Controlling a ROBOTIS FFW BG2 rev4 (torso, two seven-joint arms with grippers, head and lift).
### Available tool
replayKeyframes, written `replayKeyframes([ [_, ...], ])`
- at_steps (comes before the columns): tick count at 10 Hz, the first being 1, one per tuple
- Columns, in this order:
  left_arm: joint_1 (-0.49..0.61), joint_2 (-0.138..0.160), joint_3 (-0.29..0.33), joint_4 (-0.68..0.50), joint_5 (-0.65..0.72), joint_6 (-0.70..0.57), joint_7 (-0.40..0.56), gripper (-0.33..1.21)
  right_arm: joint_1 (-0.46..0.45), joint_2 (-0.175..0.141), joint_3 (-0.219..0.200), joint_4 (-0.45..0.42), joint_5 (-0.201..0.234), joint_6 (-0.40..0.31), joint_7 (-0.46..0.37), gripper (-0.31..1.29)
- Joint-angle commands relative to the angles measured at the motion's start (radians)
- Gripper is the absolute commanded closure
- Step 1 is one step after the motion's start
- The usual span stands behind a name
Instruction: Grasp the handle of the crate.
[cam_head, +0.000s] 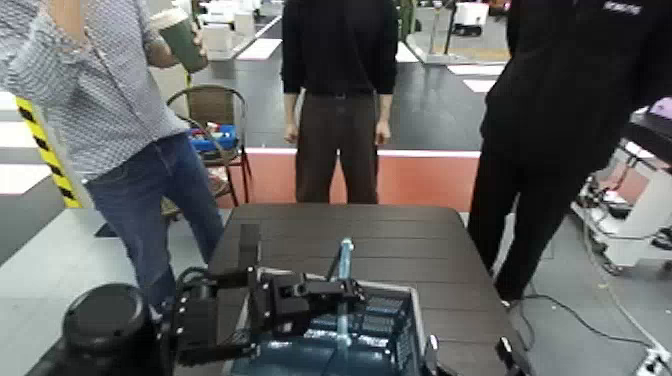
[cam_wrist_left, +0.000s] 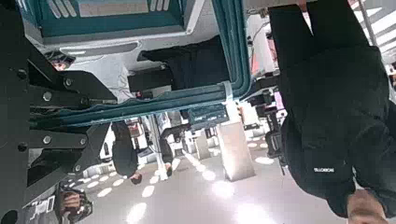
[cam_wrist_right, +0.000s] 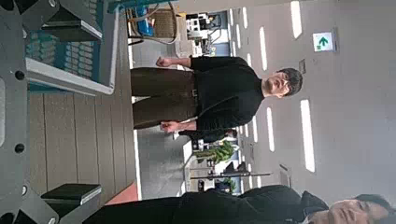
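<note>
Crate (cam_head: 412, 318) on slatted table (cam_head: 395, 230), handle (cam_head: 345, 262) raised, left gripper (cam_head: 350, 291) closed on it over the crate, right gripper (cam_head: 468, 352) open nearby.

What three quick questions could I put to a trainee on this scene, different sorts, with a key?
1. Multiple choice: what is the left claw closed on?
A) the crate's rim
B) the crate's handle
C) a paper cup

2. True or false: the right claw stands open.

3. Fill in the blank: the crate rests on a dark slatted ____.

Key: 1 B; 2 true; 3 table.
</note>
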Motion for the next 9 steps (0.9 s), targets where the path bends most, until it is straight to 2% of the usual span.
replayKeyframes([
  [1,0.072,-0.003,0.012,-0.055,0.096,0.009,0.041,1.19,0.000,0.000,-0.002,0.002,0.001,-0.005,-0.002,0.15],
  [6,0.146,-0.031,0.033,-0.115,0.196,0.003,0.079,1.19,0.000,0.000,-0.002,0.005,0.004,-0.011,-0.009,0.15],
  [9,0.169,-0.040,0.033,-0.110,0.222,0.004,0.085,1.19,0.000,0.001,-0.002,0.009,0.006,-0.014,-0.012,0.15],
])
